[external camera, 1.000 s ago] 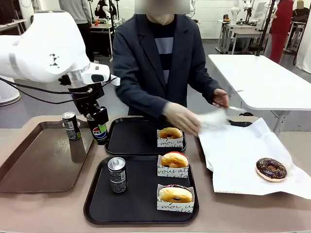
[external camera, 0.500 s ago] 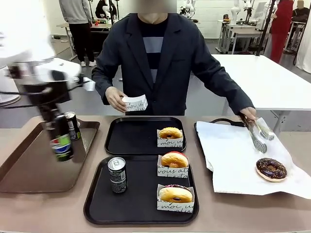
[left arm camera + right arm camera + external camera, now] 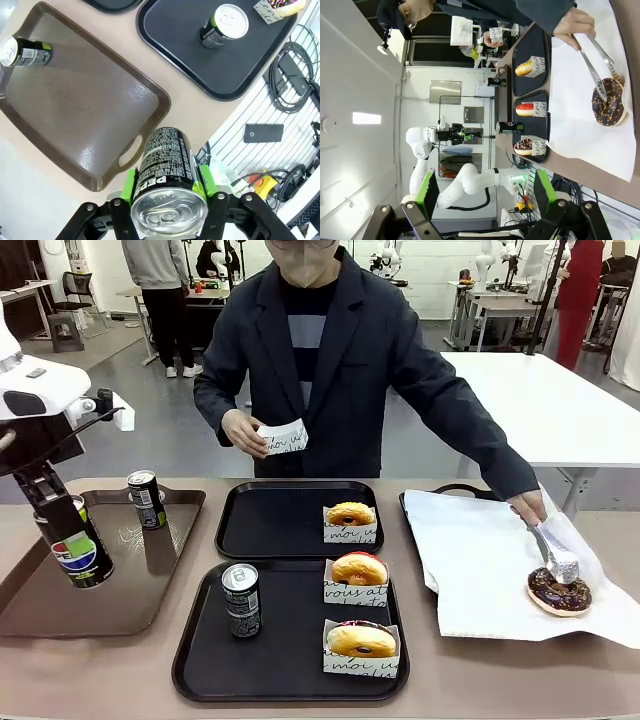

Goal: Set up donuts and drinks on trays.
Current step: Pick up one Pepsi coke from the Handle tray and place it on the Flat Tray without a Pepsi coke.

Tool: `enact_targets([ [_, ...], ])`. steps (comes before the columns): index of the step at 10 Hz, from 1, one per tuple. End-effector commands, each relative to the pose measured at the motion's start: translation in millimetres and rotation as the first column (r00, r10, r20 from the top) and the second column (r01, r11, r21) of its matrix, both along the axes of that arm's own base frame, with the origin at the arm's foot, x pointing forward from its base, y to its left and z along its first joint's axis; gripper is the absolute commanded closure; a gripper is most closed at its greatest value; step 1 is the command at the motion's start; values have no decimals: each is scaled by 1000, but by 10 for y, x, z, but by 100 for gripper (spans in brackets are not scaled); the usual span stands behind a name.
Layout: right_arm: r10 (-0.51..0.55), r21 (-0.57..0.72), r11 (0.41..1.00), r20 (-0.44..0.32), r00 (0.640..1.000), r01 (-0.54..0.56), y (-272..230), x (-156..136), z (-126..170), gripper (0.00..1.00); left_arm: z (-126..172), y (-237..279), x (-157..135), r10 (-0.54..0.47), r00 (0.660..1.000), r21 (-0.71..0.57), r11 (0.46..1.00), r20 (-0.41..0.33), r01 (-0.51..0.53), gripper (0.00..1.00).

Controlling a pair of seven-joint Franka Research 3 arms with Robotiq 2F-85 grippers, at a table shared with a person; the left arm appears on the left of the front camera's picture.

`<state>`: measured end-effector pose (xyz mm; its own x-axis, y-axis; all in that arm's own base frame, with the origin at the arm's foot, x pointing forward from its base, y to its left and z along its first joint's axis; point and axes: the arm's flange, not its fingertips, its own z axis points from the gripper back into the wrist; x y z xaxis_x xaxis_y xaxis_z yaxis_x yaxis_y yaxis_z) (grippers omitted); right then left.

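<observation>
My left gripper (image 3: pixel 62 525) is shut on the Pepsi can (image 3: pixel 80 554), held over the left part of the glossy brown tray (image 3: pixel 120 590). In the left wrist view the green pads (image 3: pixel 131 181) clamp the can (image 3: pixel 165 175). The near black tray (image 3: pixel 290 660) carries a dark can (image 3: pixel 241 600) and two sleeved donuts (image 3: pixel 359 569) (image 3: pixel 361 639). The far black tray (image 3: pixel 270 525) holds one sleeved donut (image 3: pixel 350 514). Another can (image 3: pixel 146 498) stands on the brown tray. My right gripper (image 3: pixel 486 200) is open and high off the table.
The person's tongs (image 3: pixel 553 558) touch a chocolate donut (image 3: pixel 558 590) lying on white paper (image 3: pixel 490 570) at the right. Their other hand holds an empty paper sleeve (image 3: pixel 283 437) above the far tray. A white table (image 3: pixel 540 400) stands behind.
My left arm swung left with the Pepsi can, from beside the far black tray to over the brown tray. The person picked up a sleeve and brought the tongs to the chocolate donut.
</observation>
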<state>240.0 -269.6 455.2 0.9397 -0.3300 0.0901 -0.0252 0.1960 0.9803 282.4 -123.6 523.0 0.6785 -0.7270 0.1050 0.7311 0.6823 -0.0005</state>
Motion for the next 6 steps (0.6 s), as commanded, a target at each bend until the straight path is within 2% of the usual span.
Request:
enact_targets([
  [1, 5, 10, 1000, 10, 1000, -5, -5, -1, 10, 0, -9, -25, 97, -5, 1000, 4, 1000, 18, 5, 42],
  [6, 5, 10, 1000, 10, 1000, -5, -5, -1, 10, 0, -31, -211, 353, 8, 1000, 18, 1000, -11, -8, 42],
])
